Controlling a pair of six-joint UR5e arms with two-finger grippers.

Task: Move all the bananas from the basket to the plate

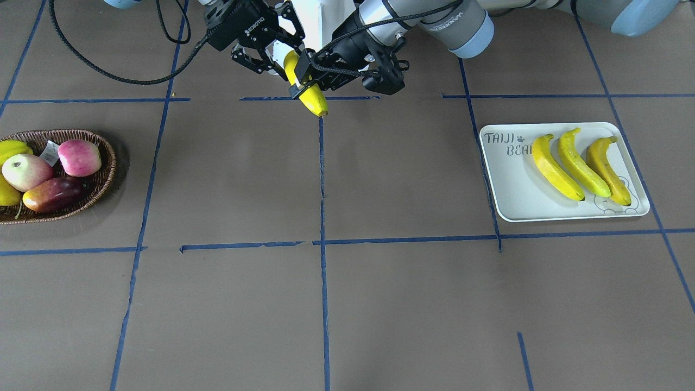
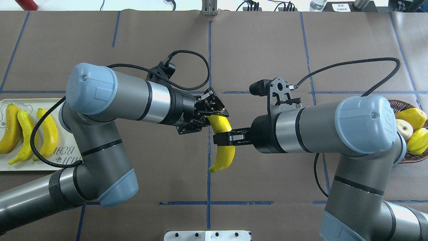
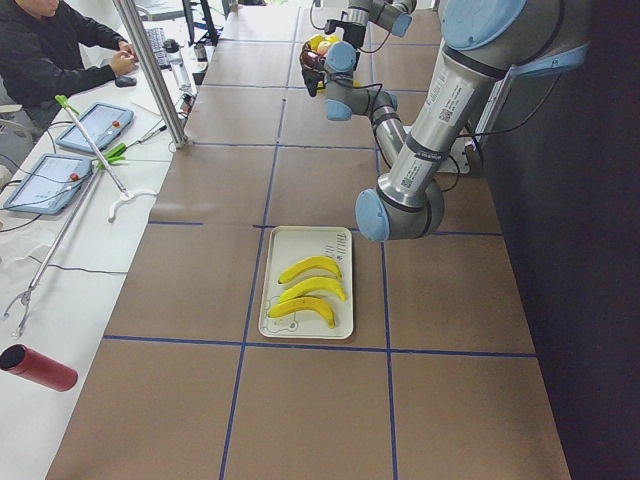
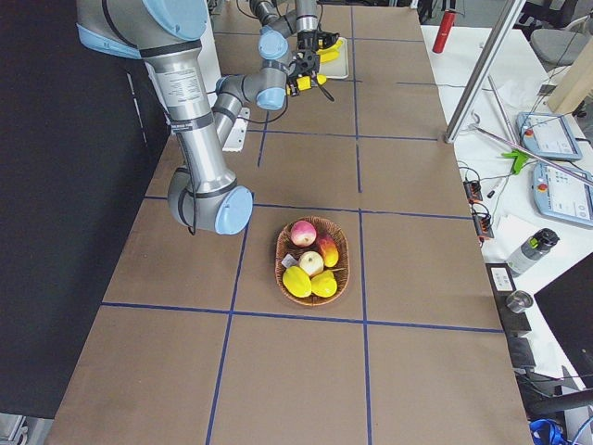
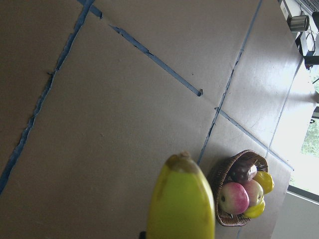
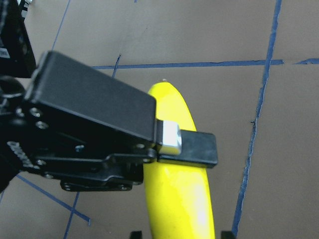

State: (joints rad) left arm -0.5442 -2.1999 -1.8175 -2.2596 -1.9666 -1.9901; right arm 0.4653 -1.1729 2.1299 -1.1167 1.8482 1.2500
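Observation:
A yellow banana [image 1: 314,100] hangs in the air over the middle of the table, between both arms. My left gripper [image 2: 214,115] is shut on its far end; one black finger [image 6: 197,148] lies across it. My right gripper [image 2: 223,139] sits around the banana's middle [image 6: 179,209], and its own fingertips stand a little off the skin on each side, so it is open. Three bananas [image 1: 578,163] lie side by side on the pale plate [image 1: 510,184]. The wicker basket [image 1: 106,163] holds no banana that I can see.
The basket holds pink-red apples [image 1: 80,157], a dark red fruit [image 1: 54,194] and short yellow fruit [image 2: 413,117]. Blue tape lines cross the brown table. An operator [image 3: 50,50], tablets and a metal pole stand along the far side.

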